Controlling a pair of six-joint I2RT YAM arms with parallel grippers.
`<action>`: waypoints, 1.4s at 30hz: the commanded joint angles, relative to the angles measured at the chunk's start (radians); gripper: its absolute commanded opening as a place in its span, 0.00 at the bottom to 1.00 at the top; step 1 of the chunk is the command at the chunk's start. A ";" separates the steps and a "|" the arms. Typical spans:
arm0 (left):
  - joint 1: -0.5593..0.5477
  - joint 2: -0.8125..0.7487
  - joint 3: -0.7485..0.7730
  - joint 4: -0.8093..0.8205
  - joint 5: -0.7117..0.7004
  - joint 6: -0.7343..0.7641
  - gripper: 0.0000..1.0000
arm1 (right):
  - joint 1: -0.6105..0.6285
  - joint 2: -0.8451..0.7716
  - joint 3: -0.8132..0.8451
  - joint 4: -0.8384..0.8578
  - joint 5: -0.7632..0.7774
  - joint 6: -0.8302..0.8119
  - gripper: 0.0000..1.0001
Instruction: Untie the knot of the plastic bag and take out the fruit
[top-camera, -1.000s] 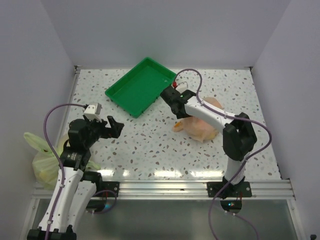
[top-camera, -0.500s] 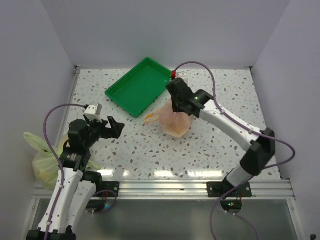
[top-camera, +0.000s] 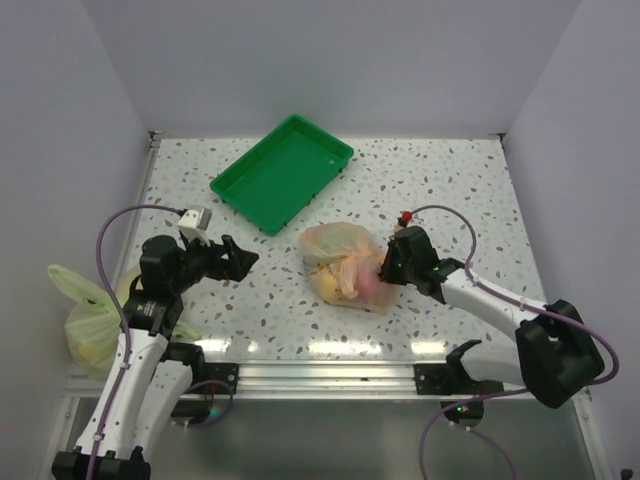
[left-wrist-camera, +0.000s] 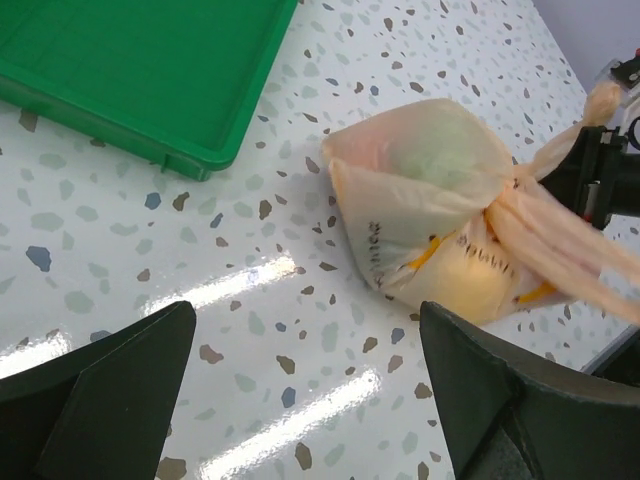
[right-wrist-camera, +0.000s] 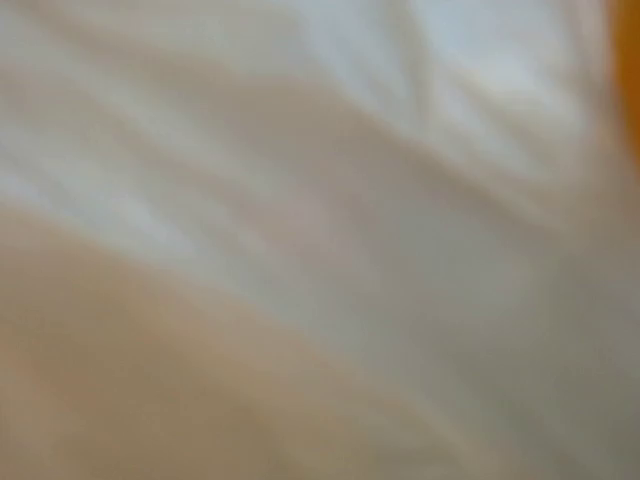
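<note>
Top external view: the right gripper (top-camera: 387, 268) pinches the knot (left-wrist-camera: 503, 200) of the bag (top-camera: 330, 245), likely anchoring it for untying; the left gripper (top-camera: 240, 252) hovers apart, spread wide.

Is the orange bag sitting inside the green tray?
No, the plastic bag lies on the speckled table, apart from the green tray.

bag (top-camera: 335, 250): pale translucent orange, small orange-yellow prints
fruit (left-wrist-camera: 470, 288): yellow, pink, green, seen through the film
tray (top-camera: 282, 172): plain bright green
counter (top-camera: 450, 190): white, grey-brown speckles
other bag (top-camera: 85, 325): yellow-green
my left tool (top-camera: 238, 256): black
</note>
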 joint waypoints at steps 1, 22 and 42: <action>-0.011 0.008 0.014 0.035 0.081 -0.024 1.00 | -0.078 -0.043 -0.098 0.098 -0.034 0.087 0.13; -0.397 0.373 0.344 0.119 -0.235 -0.199 1.00 | -0.086 -0.172 0.394 -0.401 -0.071 -0.032 0.92; -0.572 0.530 0.448 0.000 -0.526 -0.263 1.00 | 0.055 0.031 0.888 -0.658 0.351 -0.171 0.99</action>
